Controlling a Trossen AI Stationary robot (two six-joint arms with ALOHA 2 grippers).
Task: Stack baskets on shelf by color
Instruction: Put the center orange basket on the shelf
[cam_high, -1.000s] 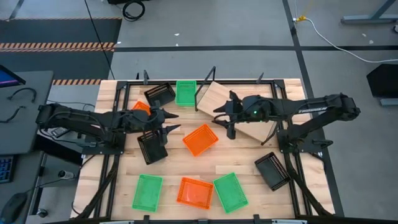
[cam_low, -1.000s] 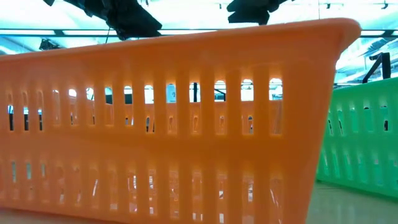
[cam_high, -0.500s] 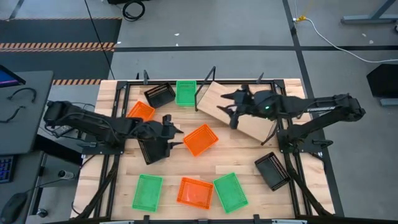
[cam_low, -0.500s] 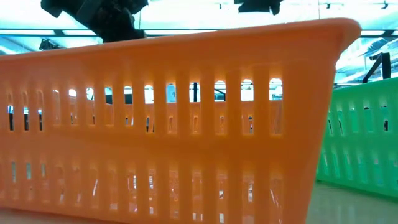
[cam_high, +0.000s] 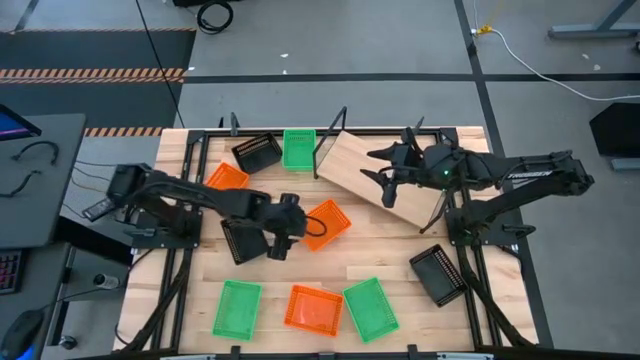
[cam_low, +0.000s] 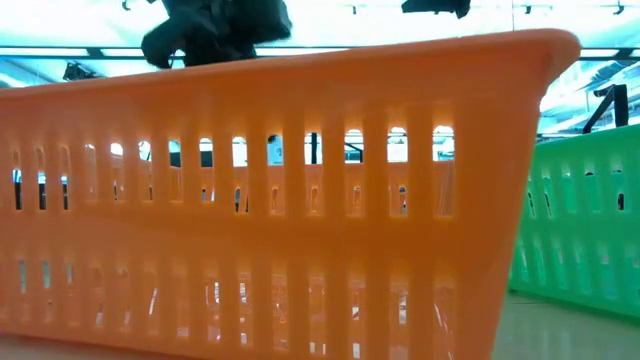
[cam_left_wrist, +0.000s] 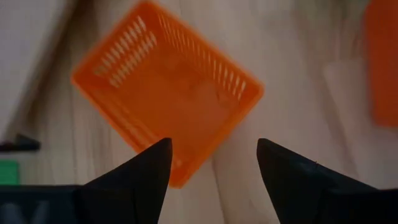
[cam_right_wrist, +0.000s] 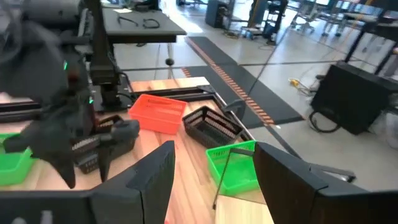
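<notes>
My left gripper (cam_high: 302, 230) (cam_left_wrist: 211, 169) is open and hovers over the left corner of the middle orange basket (cam_high: 324, 224) (cam_left_wrist: 166, 93), which lies flat on the tabletop at a slant. My right gripper (cam_high: 384, 172) (cam_right_wrist: 214, 180) is open above the pale shelf board (cam_high: 372, 186), which lies askew on the table's far right part. Other baskets rest on the table: black (cam_high: 257, 151), green (cam_high: 298, 148) and orange (cam_high: 228, 177) at the far left, black (cam_high: 243, 239) under the left arm, green (cam_high: 237, 308), orange (cam_high: 313, 308) and green (cam_high: 370, 307) along the near edge, black (cam_high: 440, 273) at the near right.
In the low view the near orange basket (cam_low: 280, 200) fills the picture, with a green one (cam_low: 580, 220) to its right. A black frame (cam_high: 330, 132) runs along the table's far edge. Bare planks (cam_high: 385, 245) lie between the middle orange basket and the near row.
My left gripper has moved toward the table's right and near edges, from beside the far-left orange basket to the middle orange basket, staying open. My right gripper has moved toward the right and far edges over the shelf board. No basket has moved.
</notes>
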